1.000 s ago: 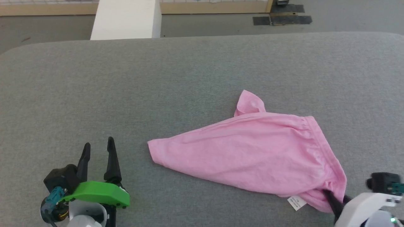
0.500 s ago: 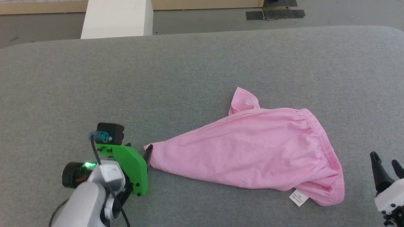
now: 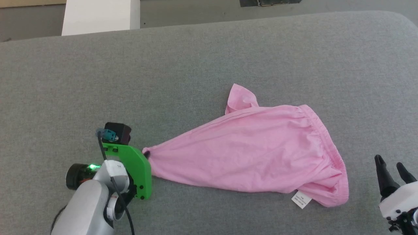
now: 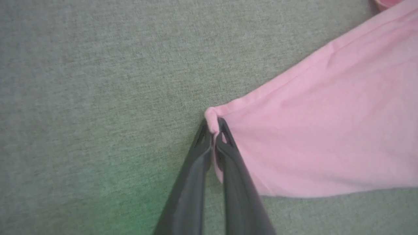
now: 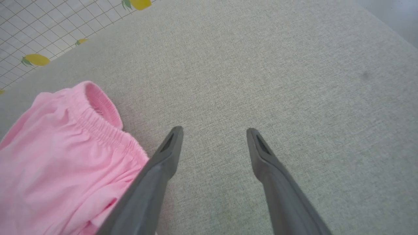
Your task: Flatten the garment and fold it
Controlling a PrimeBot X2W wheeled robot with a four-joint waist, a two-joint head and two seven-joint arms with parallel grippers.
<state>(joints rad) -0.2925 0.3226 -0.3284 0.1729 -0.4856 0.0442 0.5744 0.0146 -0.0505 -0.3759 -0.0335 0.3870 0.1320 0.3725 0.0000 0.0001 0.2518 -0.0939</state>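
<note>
The light pink garment lies spread on the grey table, tapering to a point at its left end, with a gathered elastic band on its right edge and a small white label at the lower right. My left gripper is shut on that left tip; in the left wrist view its two dark fingers pinch the bunched pink corner of the garment. My right gripper stands open to the right of the garment, touching nothing. In the right wrist view the right gripper hangs over bare table beside the garment.
A white block stands beyond the table's far edge at the upper left. The table's rounded far right corner shows at the upper right. Grey cloth surrounds the garment on all sides.
My left gripper moved up to the garment's left tip and shut on it. My right gripper let go of the lower right corner, opened and drew back right. The camera tilted down.
</note>
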